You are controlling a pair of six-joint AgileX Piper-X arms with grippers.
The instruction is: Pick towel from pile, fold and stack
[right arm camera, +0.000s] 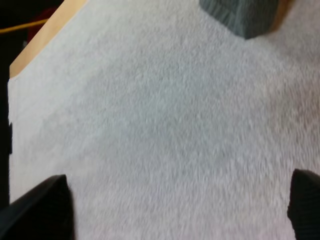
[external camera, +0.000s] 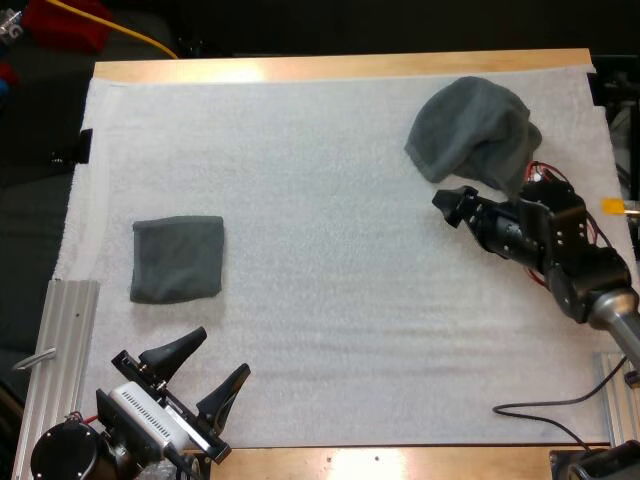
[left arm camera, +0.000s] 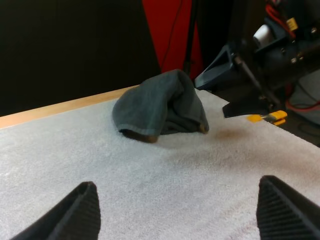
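Observation:
A crumpled dark grey-green towel (external camera: 470,125) lies heaped at the far right of the mat. A folded towel (external camera: 178,258) lies flat at the left. My right gripper (external camera: 457,205) hovers just in front of the crumpled towel, open and holding nothing; the right wrist view has its fingers wide apart over bare mat, right of its midpoint (right arm camera: 172,210), and the towel's edge (right arm camera: 240,15) just ahead. My left gripper (external camera: 205,372) is open near the front edge, short of the folded towel. From the left wrist I see the crumpled towel (left arm camera: 160,107) far ahead, with the right arm's gripper (left arm camera: 225,80) beside it.
The white mat (external camera: 330,300) covers most of the wooden table (external camera: 340,68). An aluminium rail (external camera: 60,340) lies along the left front edge. A yellow cable (external camera: 120,28) runs beyond the far side.

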